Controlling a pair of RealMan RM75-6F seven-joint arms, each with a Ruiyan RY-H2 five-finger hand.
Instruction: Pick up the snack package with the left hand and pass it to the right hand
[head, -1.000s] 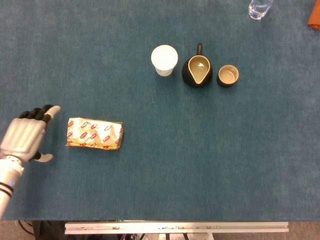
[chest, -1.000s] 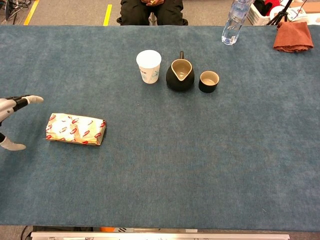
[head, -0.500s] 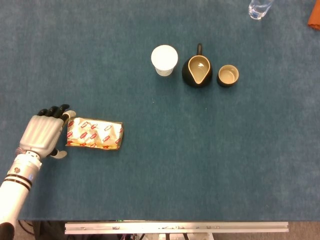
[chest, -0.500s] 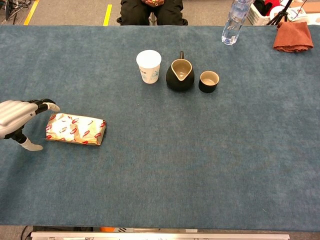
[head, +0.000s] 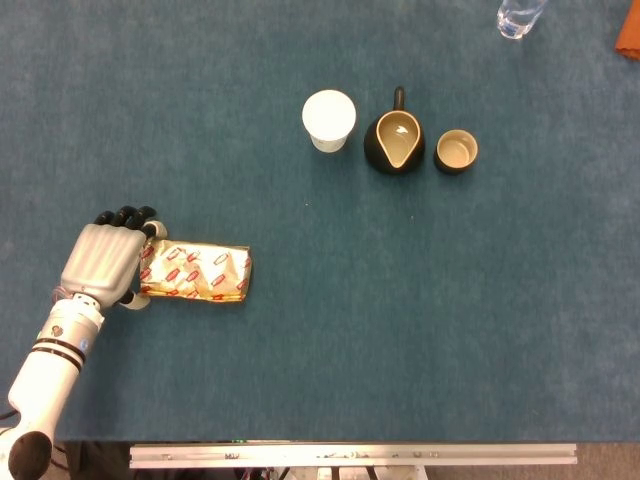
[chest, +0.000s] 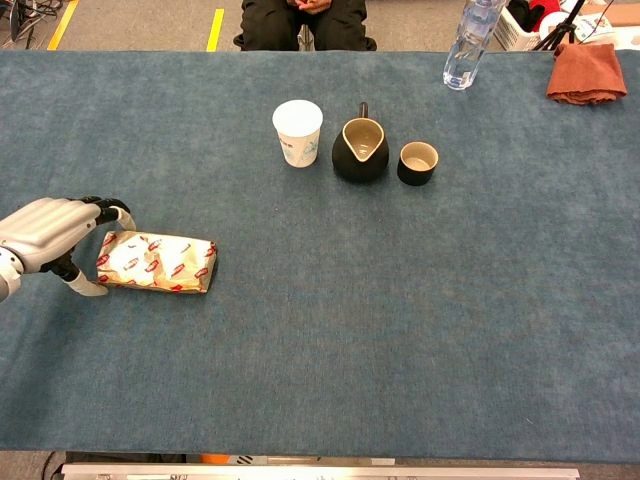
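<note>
The snack package (head: 195, 273) (chest: 160, 262), a flat foil wrapper with red and white print, lies on the blue table (head: 400, 300) at the left. My left hand (head: 103, 265) (chest: 50, 232) is at its left end. The fingers (chest: 112, 211) curl over the far edge and the thumb (chest: 85, 286) sits by the near edge, so the package's end lies between them. The package still rests flat on the table. My right hand shows in neither view.
A white paper cup (head: 328, 118) (chest: 297, 130), a black pitcher (head: 394, 140) (chest: 360, 148) and a small black cup (head: 456, 151) (chest: 417, 162) stand in a row at the back middle. A clear bottle (chest: 468, 40) and an orange cloth (chest: 585, 70) sit at the far right.
My left hand has moved right from beside the package until its fingers and thumb straddle the left end. The package has shifted slightly to the right.
</note>
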